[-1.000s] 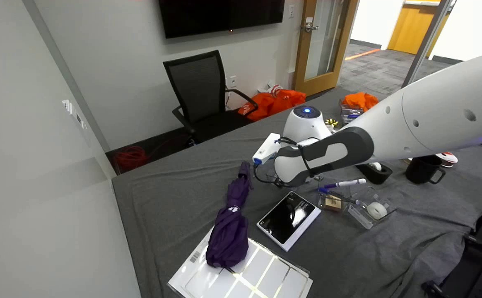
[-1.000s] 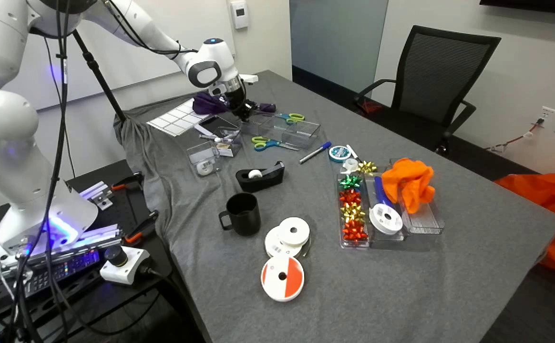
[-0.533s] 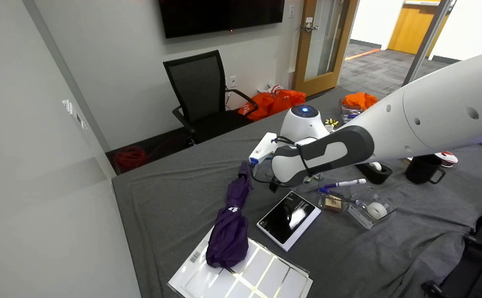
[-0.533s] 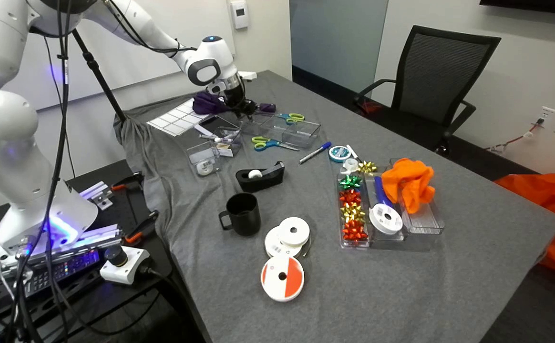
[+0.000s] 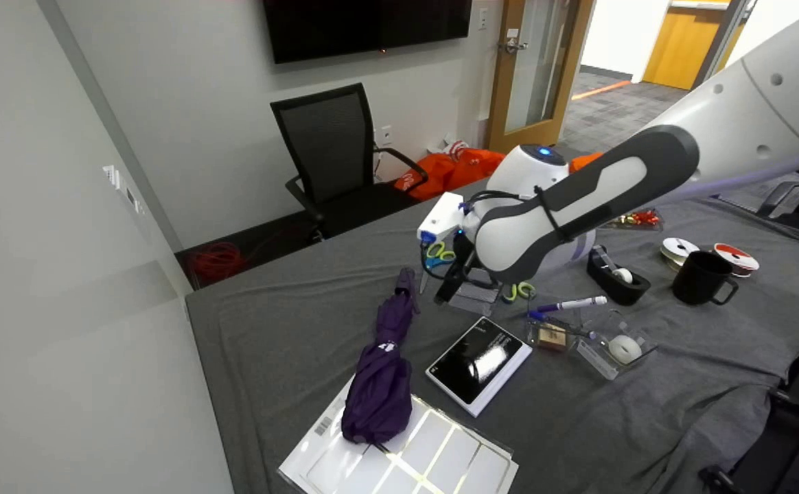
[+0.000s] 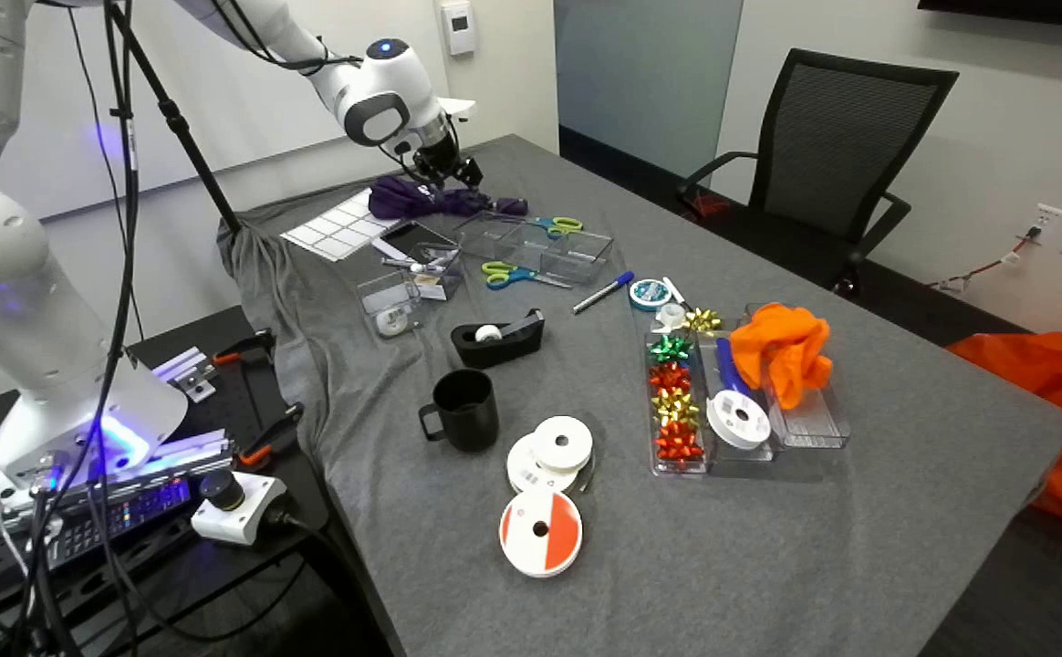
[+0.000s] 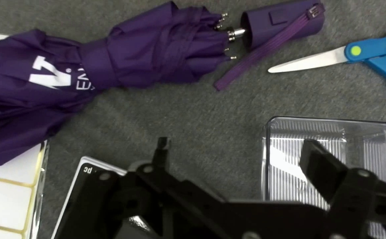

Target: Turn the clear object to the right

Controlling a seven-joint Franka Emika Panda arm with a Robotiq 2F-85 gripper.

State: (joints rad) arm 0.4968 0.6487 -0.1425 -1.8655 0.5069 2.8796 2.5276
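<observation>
The clear object, a flat transparent case with compartments, lies on the grey cloth in both exterior views. In an exterior view my arm and gripper hide part of the clear object. Only the end of the clear object shows at the lower right of the wrist view, ribbed and glinting. My gripper stands open above it, nothing between its jaws. One of its fingers overlaps the end compartment in that picture, the other bare cloth. Seen from outside, the gripper is raised off the case.
A purple umbrella and blue-green scissors lie beyond the case. Near its end is a black-screened tablet, with a white gridded sheet farther along. Other scissors, small clear boxes and a tape dispenser lie around.
My gripper has lifted up and away from the end of the clear object, and its jaws have spread. The case shows no visible shift.
</observation>
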